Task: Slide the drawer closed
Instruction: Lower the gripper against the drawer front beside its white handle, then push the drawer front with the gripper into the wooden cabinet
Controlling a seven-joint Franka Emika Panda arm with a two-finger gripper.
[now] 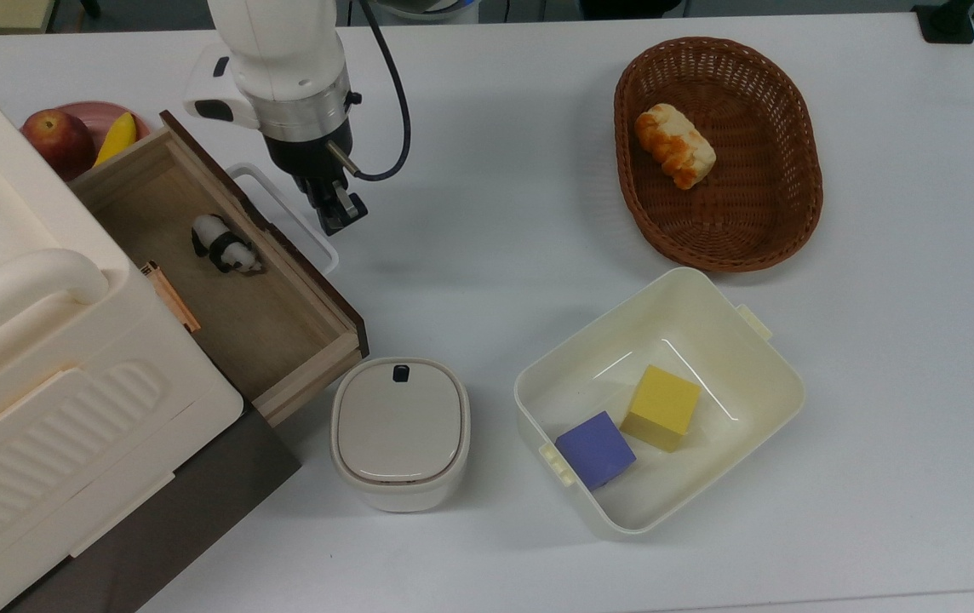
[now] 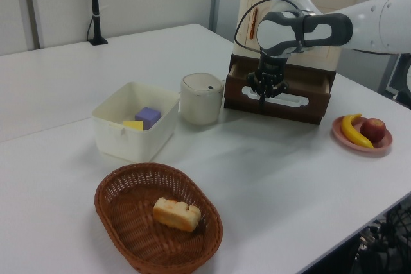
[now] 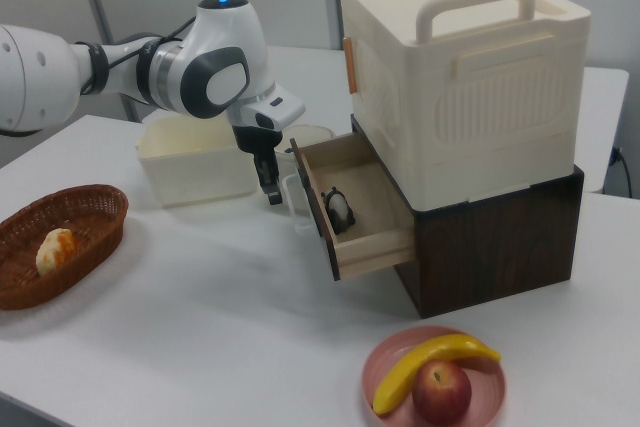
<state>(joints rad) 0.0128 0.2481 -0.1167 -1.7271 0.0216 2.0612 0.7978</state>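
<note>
The drawer [image 1: 259, 317] stands pulled out of the cream cabinet [image 1: 36, 358], a shallow light-wood tray with a dark brown front panel [image 1: 317, 285] and a white loop handle [image 1: 284, 213]. A small panda figure [image 1: 223, 245] lies inside it. My gripper [image 1: 340, 219] points down, shut with nothing in it, just off the handle on the top view's right side. In the left view the gripper [image 2: 263, 96] hangs in front of the drawer front [image 2: 302, 108]. In the right view the gripper [image 3: 272, 191] is beside the handle [image 3: 292, 203], left of the open drawer [image 3: 362, 217].
A lidded cream container [image 1: 400, 432] stands close to the drawer's near corner. A cream tub [image 1: 708, 291] holds a yellow and a purple cube. A wicker basket [image 1: 809, 196] with a bread roll sits at the back right. A pink plate [image 1: 100, 113] with apple and banana lies behind the drawer.
</note>
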